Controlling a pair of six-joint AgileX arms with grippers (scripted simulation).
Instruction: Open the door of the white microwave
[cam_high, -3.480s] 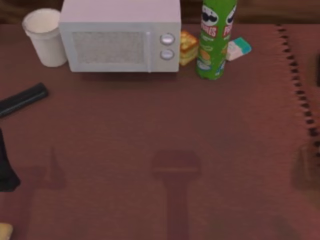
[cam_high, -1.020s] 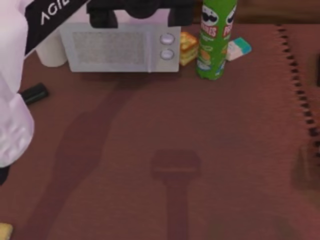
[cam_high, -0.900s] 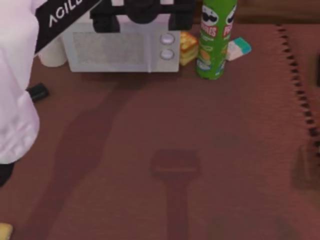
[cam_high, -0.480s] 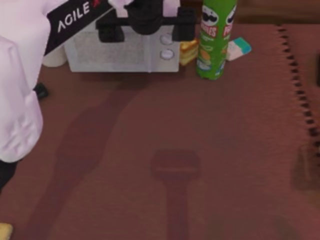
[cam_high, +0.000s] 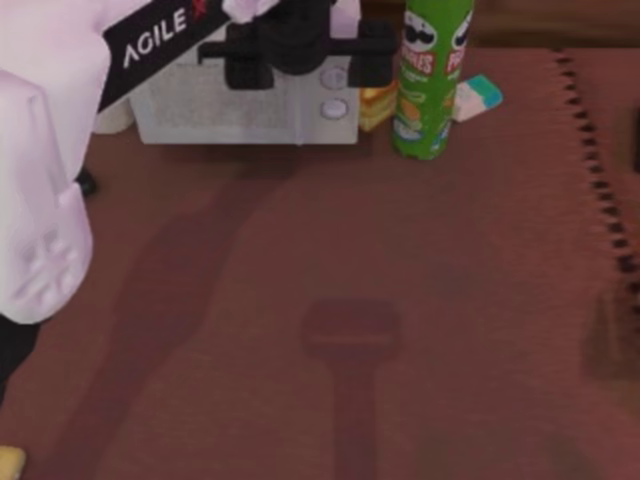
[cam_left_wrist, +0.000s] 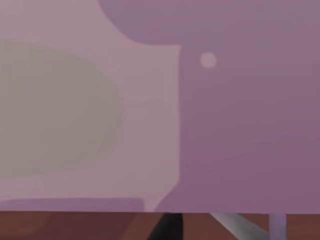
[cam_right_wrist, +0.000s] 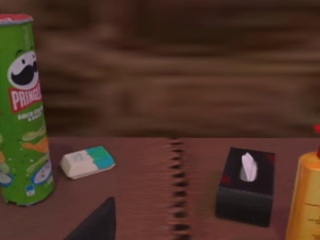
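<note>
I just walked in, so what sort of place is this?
Probably a rendered tabletop made up like a kitchen counter: a white microwave, a green chip can and a tissue box on a reddish table.

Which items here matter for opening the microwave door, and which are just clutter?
Job: white microwave, its door, left hand above it.
Clutter: green chip can, white cup, eraser, tissue box, yellow bottle.
</note>
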